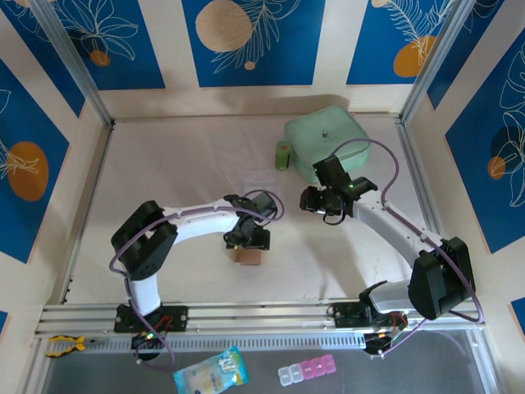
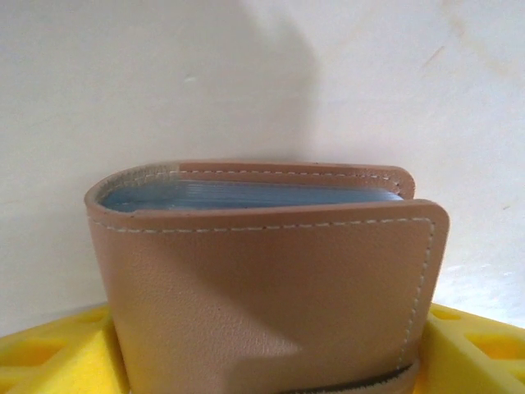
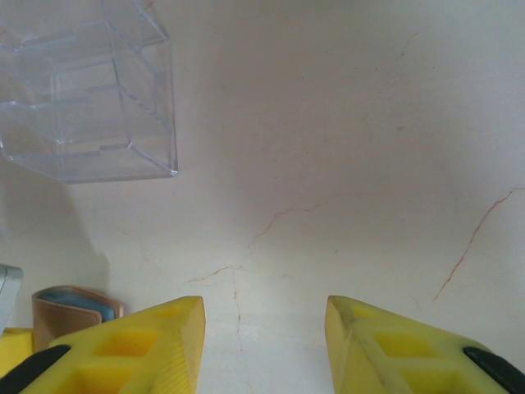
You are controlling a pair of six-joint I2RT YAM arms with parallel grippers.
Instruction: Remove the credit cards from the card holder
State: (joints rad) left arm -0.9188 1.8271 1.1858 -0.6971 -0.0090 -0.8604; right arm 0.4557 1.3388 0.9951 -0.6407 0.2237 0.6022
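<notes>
Card holder [image 2: 271, 279]: we saw it between the left gripper's [image 2: 271, 349] fingers, cards [image 2: 246, 195] inside.
Left hold: we couldn't tell if clamped.
Right gripper [image 3: 264, 345]: fingers stood apart.

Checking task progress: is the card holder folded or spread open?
Folded. The card holder shows both tan covers together, with blue layers sandwiched between them. Whether those are cards or pockets, cannot tell.

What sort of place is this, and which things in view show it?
Probably a robot test cell in a lab: the left arm and right arm are bolted to a metal rail at the edge of a white table, walled in by blue leaf-print panels.
</notes>
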